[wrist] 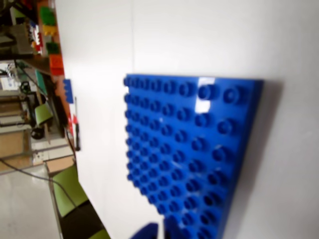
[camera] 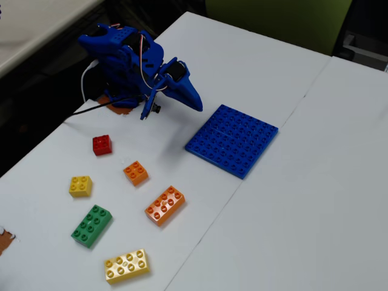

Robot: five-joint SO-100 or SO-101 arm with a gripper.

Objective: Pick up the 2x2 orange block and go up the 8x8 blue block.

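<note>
The blue arm sits folded at the far left corner of the white bench (camera: 303,200) in the fixed view, and its gripper (camera: 193,100) points out to the right, hanging in the air above the bench just left of the 8x8 blue block (camera: 233,140). Nothing sits between the fingers and they touch nothing; from this angle they look drawn close together into a single tapered beak, but whether they are fully closed I cannot tell. In the wrist view only a blue finger tip (wrist: 147,231) shows at the bottom edge, beside the studded surface of the 8x8 blue block (wrist: 189,149), which fills about a quarter of that picture and lies flat on the bench with no brick on it. The 2x2 orange block (camera: 136,173) rests on the bench well apart from the gripper, in front of the arm in the fixed view, between the small red brick (camera: 102,145) and the longer orange brick (camera: 165,205). Farther left lies a small yellow brick (camera: 80,185), with a green brick (camera: 91,225) below it and a long yellow brick (camera: 126,265) nearest the lower edge. All of these stand separate from one another and from the baseplate.
</note>
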